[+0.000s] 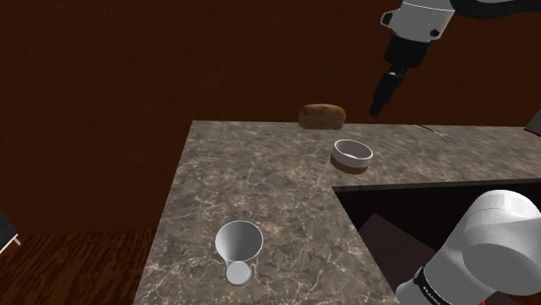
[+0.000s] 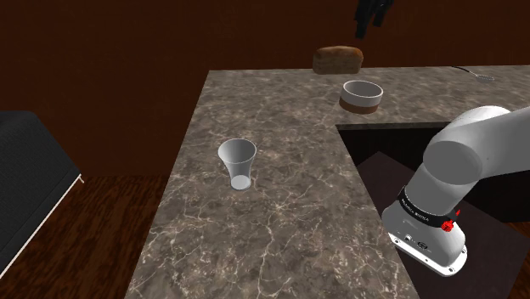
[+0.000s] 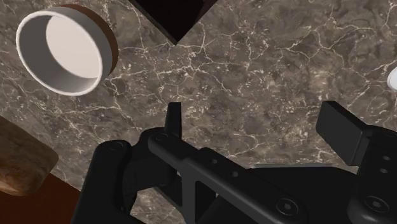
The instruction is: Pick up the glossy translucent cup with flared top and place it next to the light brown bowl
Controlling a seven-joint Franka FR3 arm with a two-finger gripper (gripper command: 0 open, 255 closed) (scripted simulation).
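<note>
Open and empty, the end effector (image 1: 380, 104) hangs above the far edge of the desk (image 1: 260, 165). The flared cup (image 1: 238, 247) stands near, well apart from the bowl (image 1: 352, 155). An off-centre descent could topple it.

Countertop (image 1: 260, 173) — grey-brown marble w/ thin white veins. Cup (image 1: 238, 243) plain pale grey-white. Bowl (image 1: 352, 153) white inside, dark brown band at base. Loaf (image 1: 322, 115) mottled brown. Gripper (image 3: 254, 121) all black — arm (image 1: 485, 251) white. Wall (image 1: 130, 61) dark red-brown.
</note>
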